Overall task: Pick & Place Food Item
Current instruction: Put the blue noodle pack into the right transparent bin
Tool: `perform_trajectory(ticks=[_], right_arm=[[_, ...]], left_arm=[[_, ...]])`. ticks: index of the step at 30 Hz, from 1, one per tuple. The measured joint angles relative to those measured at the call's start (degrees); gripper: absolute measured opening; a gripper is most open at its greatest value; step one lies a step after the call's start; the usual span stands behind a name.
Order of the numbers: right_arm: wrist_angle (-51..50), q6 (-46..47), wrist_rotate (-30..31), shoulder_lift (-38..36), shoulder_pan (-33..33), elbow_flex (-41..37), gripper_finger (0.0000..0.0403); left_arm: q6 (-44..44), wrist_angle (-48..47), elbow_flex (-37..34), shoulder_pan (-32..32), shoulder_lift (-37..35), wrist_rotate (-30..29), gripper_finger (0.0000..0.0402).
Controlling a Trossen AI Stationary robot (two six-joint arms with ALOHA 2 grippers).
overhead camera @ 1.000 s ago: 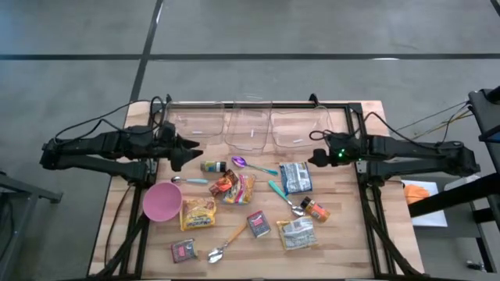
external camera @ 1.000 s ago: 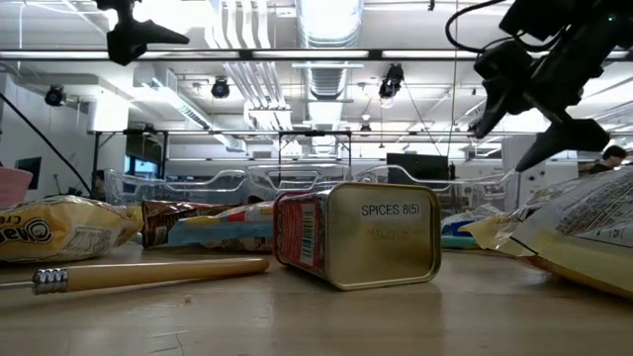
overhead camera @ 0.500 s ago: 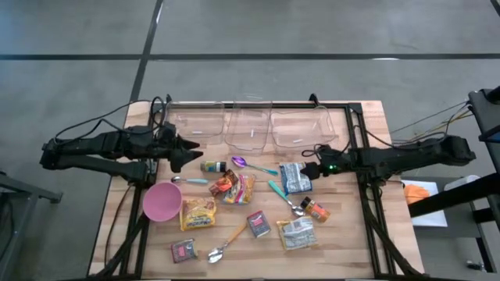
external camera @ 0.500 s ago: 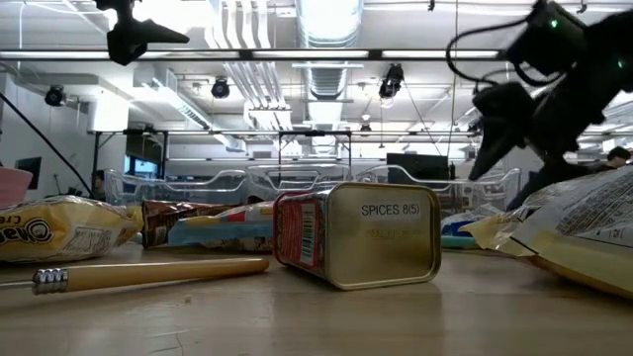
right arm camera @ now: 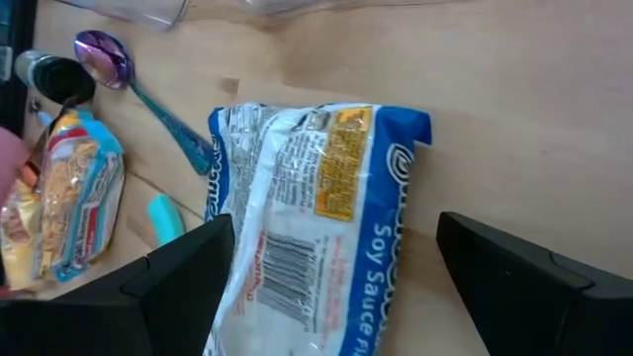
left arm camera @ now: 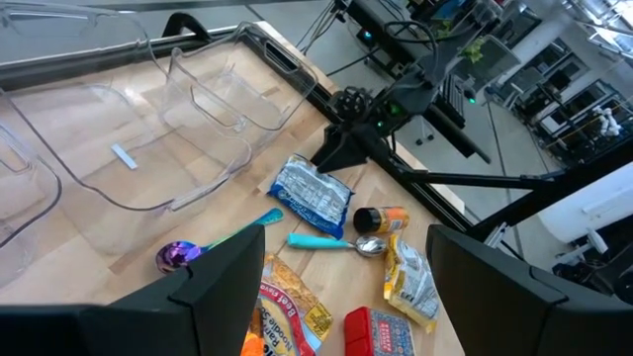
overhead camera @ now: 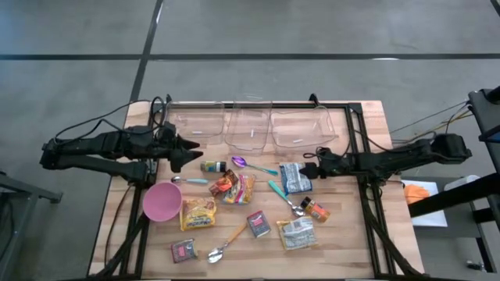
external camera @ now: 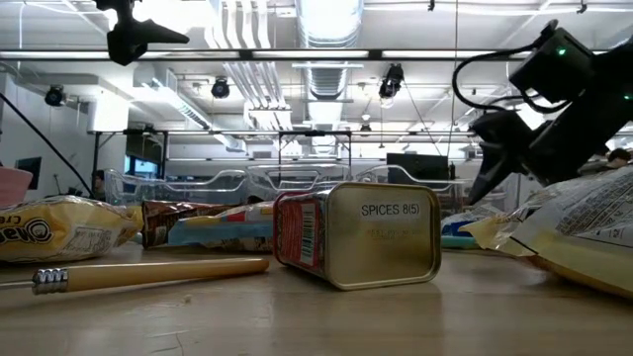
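A blue-and-white soy sauce packet [overhead camera: 294, 177] [right arm camera: 307, 218] lies flat on the wooden table, right of centre. My right gripper [overhead camera: 308, 166] [right arm camera: 334, 247] hangs open low over the packet's far right end, tilted down. One of its fingers stands on each side of the packet's width, and I see no touch. In the low view the right gripper [external camera: 493, 170] is still clear of the tabletop. My left gripper [overhead camera: 188, 148] [left arm camera: 346, 267] waits open, raised over the table's far left.
Three clear containers [overhead camera: 250, 125] line the far edge. Around the packet lie a purple spoon [overhead camera: 242, 162], a teal spoon [overhead camera: 281, 193], an orange spice bottle [overhead camera: 316, 208], snack packets [overhead camera: 233, 187], a spice tin [external camera: 356, 235] and a pink bowl [overhead camera: 162, 201].
My right gripper has come down from above the containers' near rim toward the blue-and-white packet, shifting a little toward the table's left and near edge and tipping further downward. Its fingers have stayed open. The packet has not moved.
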Motion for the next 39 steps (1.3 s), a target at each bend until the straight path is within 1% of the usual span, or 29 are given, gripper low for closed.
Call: perform_trajectory(ticks=[4,7,12,19,31,35,39], right_arm=[[-0.1,-1.9,0.0,4.4,0.0,2.7,0.0348],[-0.1,-2.4,0.0,8.0,0.0,4.8,0.0330],[-0.2,-1.9,-0.4,12.8,0.0,8.0,0.0274],[0.0,-1.1,-1.2,16.0,0.0,9.8,0.0189],[-0.8,-3.1,-2.8,12.6,0.0,9.8,0.0054],[-0.7,-3.9,-3.7,11.0,0.1,9.8,0.0025],[-0.5,-4.8,-4.3,8.6,0.1,9.8,0.0019]], left_arm=[[0.2,0.0,0.0,0.0,0.0,0.0,0.0290],[0.2,0.0,0.0,0.0,0.0,0.0,0.0290],[0.1,0.0,0.0,0.0,0.0,0.0,0.0290],[0.2,0.0,0.0,0.0,0.0,0.0,0.0290],[0.1,-2.0,0.0,0.0,0.0,0.0,0.0290],[0.1,-2.0,0.0,0.0,0.0,0.0,0.0290],[0.1,-2.0,0.0,0.0,0.0,0.0,0.0290]])
